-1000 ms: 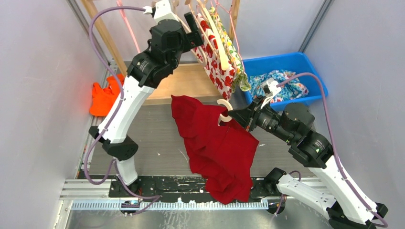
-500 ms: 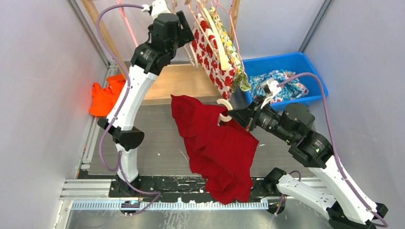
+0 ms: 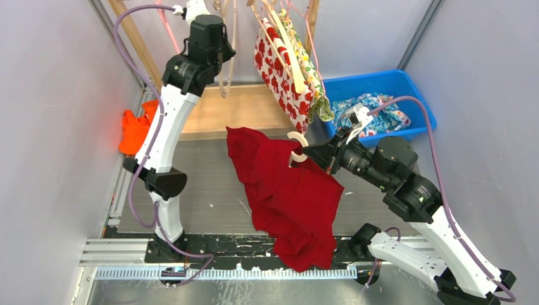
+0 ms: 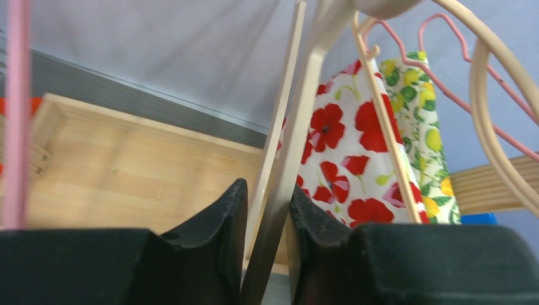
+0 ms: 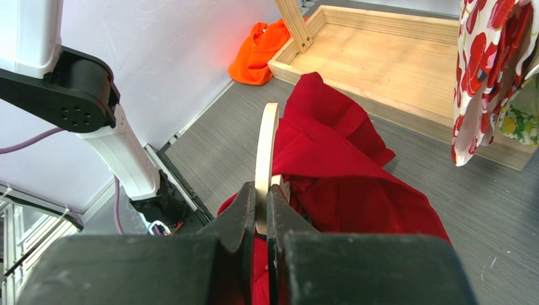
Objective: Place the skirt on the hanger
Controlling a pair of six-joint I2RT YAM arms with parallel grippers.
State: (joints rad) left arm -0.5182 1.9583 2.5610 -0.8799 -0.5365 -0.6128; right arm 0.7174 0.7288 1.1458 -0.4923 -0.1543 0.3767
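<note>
The red skirt [image 3: 289, 190] hangs draped over a cream hanger [image 3: 297, 147] in the middle of the top view, its hem reaching the near rail. My right gripper [image 3: 313, 155] is shut on that hanger's hook. In the right wrist view the hanger [image 5: 265, 146] is pinched between the pads of the right gripper [image 5: 260, 210], with the skirt [image 5: 356, 165] beyond. My left gripper [image 3: 221, 54] is raised at the rack. In the left wrist view the left gripper [image 4: 267, 216] is closing around the bar of an empty cream hanger [image 4: 299, 127], with a gap still showing beside it.
Floral skirts [image 3: 286, 63] hang on rack hangers right of the left gripper. The wooden rack base [image 3: 235, 111] lies below them. A blue bin [image 3: 381, 89] holds patterned cloth [image 3: 372, 111] at the right. An orange cloth [image 3: 136, 127] lies by the left wall. A pink hanger [image 4: 16, 108] hangs nearby.
My left arm has swung left, away from the floral skirts, and its jaws are closing round an empty cream hanger on the rack. The right arm and red skirt have not moved.
</note>
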